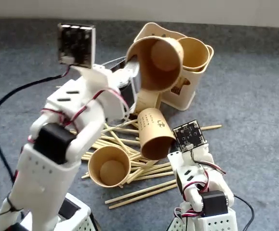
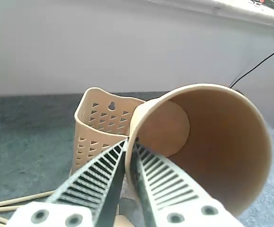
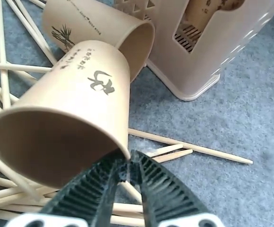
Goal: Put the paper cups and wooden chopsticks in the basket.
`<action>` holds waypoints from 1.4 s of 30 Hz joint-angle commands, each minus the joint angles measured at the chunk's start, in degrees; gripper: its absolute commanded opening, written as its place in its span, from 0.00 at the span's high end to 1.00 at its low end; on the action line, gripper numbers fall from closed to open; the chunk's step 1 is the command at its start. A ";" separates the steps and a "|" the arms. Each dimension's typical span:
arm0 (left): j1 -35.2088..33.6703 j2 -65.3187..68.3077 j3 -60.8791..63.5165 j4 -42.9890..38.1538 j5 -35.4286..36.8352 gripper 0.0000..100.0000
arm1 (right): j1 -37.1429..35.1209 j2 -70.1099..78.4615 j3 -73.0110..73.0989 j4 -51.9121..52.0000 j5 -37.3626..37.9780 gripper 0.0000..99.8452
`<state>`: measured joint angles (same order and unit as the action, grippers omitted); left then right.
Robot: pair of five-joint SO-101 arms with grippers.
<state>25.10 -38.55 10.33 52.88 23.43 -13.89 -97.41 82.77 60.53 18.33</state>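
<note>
Surface: grey felt-like table cover (image 1: pixel 255 110), with a pale wall (image 2: pixel 80 47) behind it.
Basket: the cream perforated basket (image 1: pixel 197 82) stands upright at the far side, and one seated paper cup (image 1: pixel 195 52) is already inside it.
Left gripper: my left gripper (image 2: pixel 129 144) is pressed together on the rim of a raised paper cup (image 2: pixel 212 146). I hold it in the air on its side, mouth toward my camera, just beside the basket's top edge.
Right gripper: my right gripper (image 3: pixel 126 163) pinches the rim of a printed paper cup (image 3: pixel 70 118), tilted low over the sticks.
Loose cups: a fallen paper cup (image 3: pixel 99 28) lies on its side near the basket's foot. An open paper cup (image 1: pixel 109 166) rests among the sticks, mouth toward the high camera.
Chopsticks: wooden chopsticks (image 1: pixel 129 193) lie scattered on the cover between my arms. I see none in the basket.
Risk: each hold is a thin pinch on one rim wall, so either cup could swivel or slip. Let go sideways, the raised paper cup could, I judge, catch the basket's edge or the seated paper cup and tumble out. A nudge might tip the light basket. My arms are close enough to clash.
</note>
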 commanded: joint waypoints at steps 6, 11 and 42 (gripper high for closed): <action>2.33 17.19 -12.35 -7.82 0.44 0.99 | 0.31 -0.40 -0.22 -1.54 -0.18 0.99; 2.33 27.21 -19.65 -7.82 0.44 0.99 | 0.31 -0.40 -0.22 -1.54 -0.18 0.99; 2.42 42.15 -32.75 -5.36 3.52 0.78 | 0.31 -0.40 -0.22 -1.63 -0.09 0.99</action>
<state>26.24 4.53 -18.86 47.52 26.24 -13.89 -97.41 82.77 60.53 18.33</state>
